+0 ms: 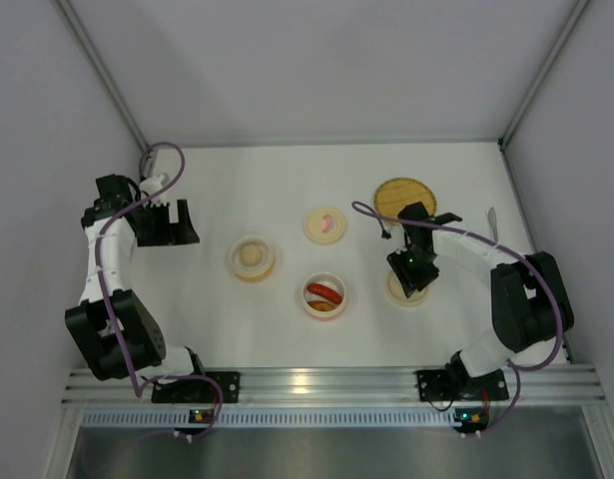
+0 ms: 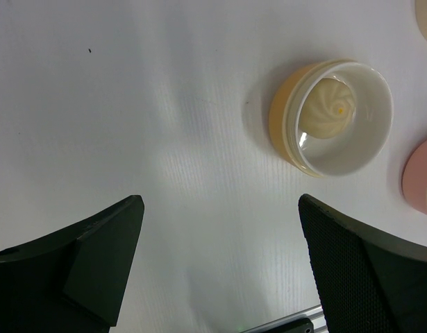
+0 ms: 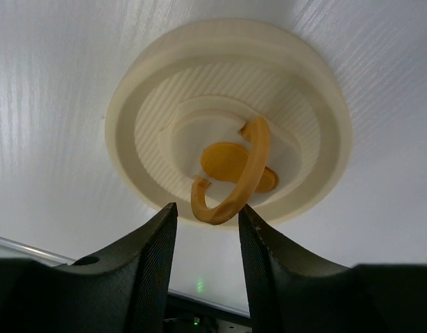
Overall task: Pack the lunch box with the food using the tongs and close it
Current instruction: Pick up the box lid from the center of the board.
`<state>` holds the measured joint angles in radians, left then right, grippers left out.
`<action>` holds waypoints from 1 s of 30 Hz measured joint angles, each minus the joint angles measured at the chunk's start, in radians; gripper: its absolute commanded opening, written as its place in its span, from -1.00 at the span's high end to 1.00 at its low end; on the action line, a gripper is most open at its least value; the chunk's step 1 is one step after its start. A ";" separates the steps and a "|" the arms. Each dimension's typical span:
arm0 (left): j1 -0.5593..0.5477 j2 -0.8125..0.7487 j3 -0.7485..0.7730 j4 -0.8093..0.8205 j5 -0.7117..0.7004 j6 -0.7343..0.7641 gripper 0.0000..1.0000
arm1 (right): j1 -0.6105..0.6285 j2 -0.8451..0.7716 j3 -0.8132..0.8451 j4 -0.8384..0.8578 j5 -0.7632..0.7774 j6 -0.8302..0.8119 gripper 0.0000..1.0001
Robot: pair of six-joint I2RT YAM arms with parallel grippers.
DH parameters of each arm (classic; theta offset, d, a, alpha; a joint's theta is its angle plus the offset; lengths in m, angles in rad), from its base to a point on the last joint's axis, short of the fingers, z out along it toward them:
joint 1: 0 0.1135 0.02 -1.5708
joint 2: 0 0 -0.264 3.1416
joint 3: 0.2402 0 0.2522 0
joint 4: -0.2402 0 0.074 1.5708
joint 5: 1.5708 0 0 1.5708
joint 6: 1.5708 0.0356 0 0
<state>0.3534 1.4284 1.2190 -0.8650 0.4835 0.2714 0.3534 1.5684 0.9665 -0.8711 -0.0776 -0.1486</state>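
The lunch box stands as separate round tubs and lids. An orange tub (image 1: pixel 252 257) holds the pale cream ball (image 2: pixel 329 109). A pink tub (image 1: pixel 324 295) holds red-orange sausage pieces (image 1: pixel 324 292). My right gripper (image 1: pixel 411 274) hangs low over a cream lid (image 3: pixel 157 90). Its jaws stand either side of the lid's upright orange ring handle (image 3: pixel 251 166); the right finger touches it, the left has a small gap. My left gripper (image 2: pixel 219 205) is wide open over bare table at the far left. The slim pale strip at the right edge looks like the tongs (image 1: pixel 491 218).
A second cream lid with a pink mark (image 1: pixel 325 224) lies mid-table. The round woven plate (image 1: pixel 404 195) sits just behind the right gripper. The enclosure walls stand close to both arms, and the aluminium rail (image 1: pixel 326 381) runs along the near edge.
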 measured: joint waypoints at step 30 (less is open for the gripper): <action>0.000 0.000 -0.007 0.018 -0.003 -0.007 -0.96 | 0.006 -0.026 0.010 0.039 0.015 -0.078 0.88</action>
<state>0.3534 1.4284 1.2121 -0.8474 0.4801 0.2642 0.3599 1.5425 0.9768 -0.8326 -0.0628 -0.2264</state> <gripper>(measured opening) 0.982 0.092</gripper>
